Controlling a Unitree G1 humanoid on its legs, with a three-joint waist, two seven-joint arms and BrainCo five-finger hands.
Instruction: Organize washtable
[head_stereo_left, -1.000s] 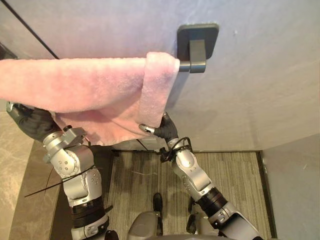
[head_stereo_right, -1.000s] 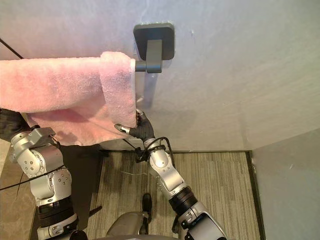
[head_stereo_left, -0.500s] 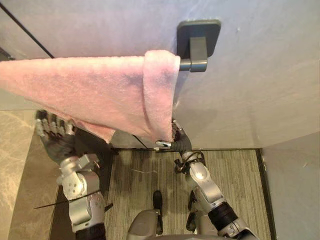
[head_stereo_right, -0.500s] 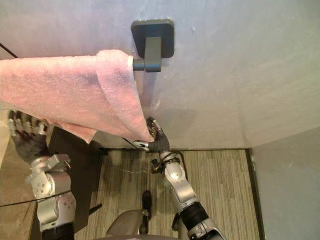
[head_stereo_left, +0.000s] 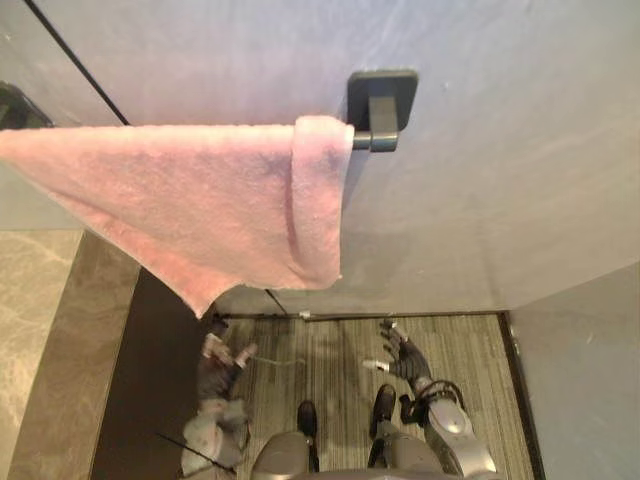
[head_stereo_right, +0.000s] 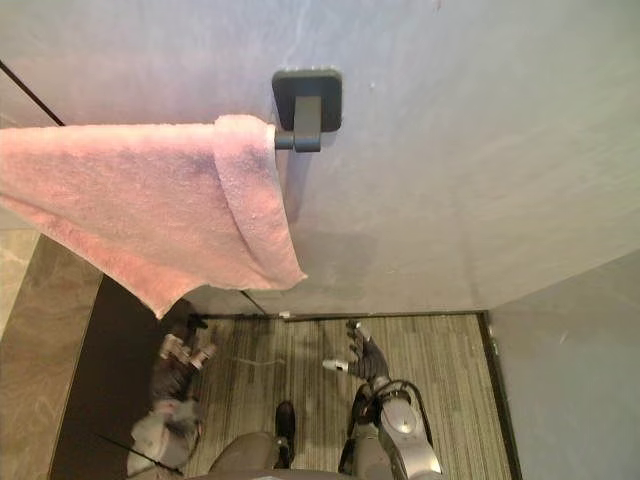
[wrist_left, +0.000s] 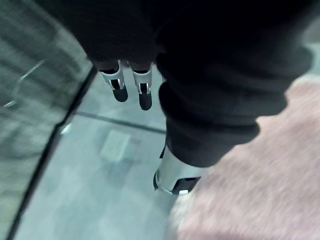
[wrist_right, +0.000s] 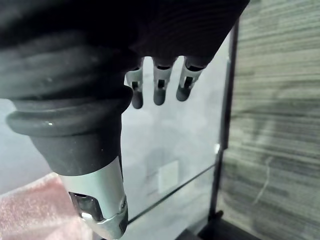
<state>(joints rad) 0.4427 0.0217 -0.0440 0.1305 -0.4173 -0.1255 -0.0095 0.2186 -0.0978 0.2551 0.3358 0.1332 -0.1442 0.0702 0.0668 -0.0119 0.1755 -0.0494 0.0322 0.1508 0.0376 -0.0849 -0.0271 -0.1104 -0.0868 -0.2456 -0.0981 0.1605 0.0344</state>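
A pink towel (head_stereo_left: 200, 205) hangs over a dark bar fixed to the grey wall by a square mount (head_stereo_left: 382, 100). Its right end is folded over itself, and the lower edge slants down to a loose corner (head_stereo_left: 195, 300). My left hand (head_stereo_left: 222, 358) is low, well below that corner, blurred, with its fingers (wrist_left: 120, 86) straight and nothing in them. My right hand (head_stereo_right: 362, 352) is low to the right, apart from the towel, with its fingers (wrist_right: 157, 86) spread and empty. Towel cloth (wrist_left: 260, 190) shows past the left thumb.
A striped floor covering (head_stereo_left: 320, 350) lies below the wall. A dark strip (head_stereo_left: 140, 380) and a beige stone surface (head_stereo_left: 40, 330) are at the left. A second grey wall (head_stereo_left: 590, 380) closes the right side. A wall plate (wrist_right: 167, 176) sits low on the wall.
Both hands have left the towel's lower edge and dropped towards the floor. The towel now hangs free from the bar. The view has shifted a little.
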